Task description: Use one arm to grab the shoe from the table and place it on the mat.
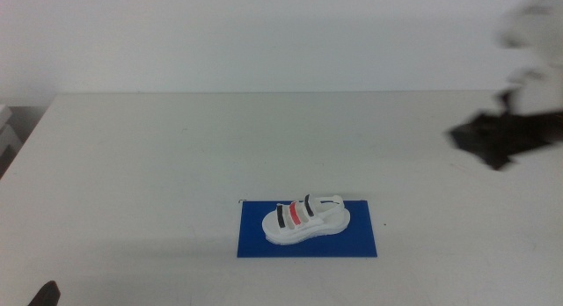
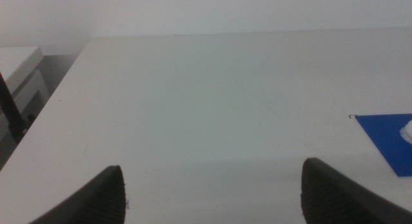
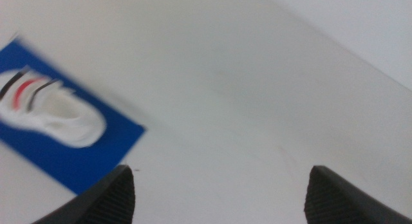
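Note:
The white shoe (image 1: pixel 304 220) with two black straps and a red one lies on the dark blue mat (image 1: pixel 365 240) near the table's (image 1: pixel 176 156) front middle. My right gripper (image 1: pixel 493 141) is blurred, high at the right edge, well away from the shoe, with its jaws wide apart and empty. The right wrist view shows the shoe (image 3: pixel 55 114) on the mat (image 3: pixel 116 143), far from the gripper (image 3: pixel 219 192). My left gripper (image 2: pixel 212 192) waits open at the front left. Its view catches the mat's corner (image 2: pixel 386 137) and a sliver of the shoe (image 2: pixel 407 130).
The white table's left edge (image 2: pixel 64 89) runs beside a pale cabinet (image 2: pixel 19 69). A white wall (image 1: pixel 264 33) stands behind the table's far edge.

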Controlling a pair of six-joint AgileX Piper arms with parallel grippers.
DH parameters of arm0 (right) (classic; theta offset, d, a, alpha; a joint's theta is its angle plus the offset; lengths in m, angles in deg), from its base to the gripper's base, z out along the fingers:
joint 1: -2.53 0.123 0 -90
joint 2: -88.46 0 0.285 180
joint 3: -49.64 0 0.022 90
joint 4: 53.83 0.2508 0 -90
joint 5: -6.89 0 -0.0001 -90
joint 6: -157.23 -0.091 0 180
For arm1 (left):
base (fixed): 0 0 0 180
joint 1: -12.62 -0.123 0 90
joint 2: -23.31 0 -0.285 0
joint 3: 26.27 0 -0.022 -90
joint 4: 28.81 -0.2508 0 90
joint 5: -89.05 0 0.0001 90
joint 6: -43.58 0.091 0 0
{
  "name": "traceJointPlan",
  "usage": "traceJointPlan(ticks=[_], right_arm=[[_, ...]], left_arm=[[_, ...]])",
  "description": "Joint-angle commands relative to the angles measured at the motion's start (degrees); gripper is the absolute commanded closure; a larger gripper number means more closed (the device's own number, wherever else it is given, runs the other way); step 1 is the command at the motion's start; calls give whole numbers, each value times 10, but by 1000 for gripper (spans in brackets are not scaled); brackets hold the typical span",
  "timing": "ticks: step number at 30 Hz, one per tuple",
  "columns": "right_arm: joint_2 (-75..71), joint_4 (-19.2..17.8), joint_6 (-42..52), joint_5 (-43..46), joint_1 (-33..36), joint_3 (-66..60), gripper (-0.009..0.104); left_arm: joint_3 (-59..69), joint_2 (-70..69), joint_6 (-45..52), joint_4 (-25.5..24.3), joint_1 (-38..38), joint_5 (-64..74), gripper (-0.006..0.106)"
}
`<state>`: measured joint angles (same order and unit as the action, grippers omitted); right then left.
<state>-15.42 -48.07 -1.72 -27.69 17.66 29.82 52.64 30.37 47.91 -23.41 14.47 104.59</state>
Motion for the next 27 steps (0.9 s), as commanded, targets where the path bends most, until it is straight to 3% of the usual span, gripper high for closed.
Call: traceJointPlan(ticks=[1,10,16,20,24,27], right_arm=[[-85,4,-38,68,-32,-47,28],[-335,-62,-149,170,-101,-270,28],[-464,-69,-155,268,-101,-381,28],[-512,-71,-155,269,-101,-415,28],[-530,-111,-155,276,-101,-453,28],[-554,-121,-155,277,-101,-485,28]], left_arm=[[4,-8,-2,4,2,-46,7],[4,-8,-2,4,2,-46,7],[4,-8,-2,4,2,-46,7],[4,-8,-2,4,2,-46,7],[4,-8,-2,4,2,-46,7],[4,-8,-2,4,2,-46,7]])
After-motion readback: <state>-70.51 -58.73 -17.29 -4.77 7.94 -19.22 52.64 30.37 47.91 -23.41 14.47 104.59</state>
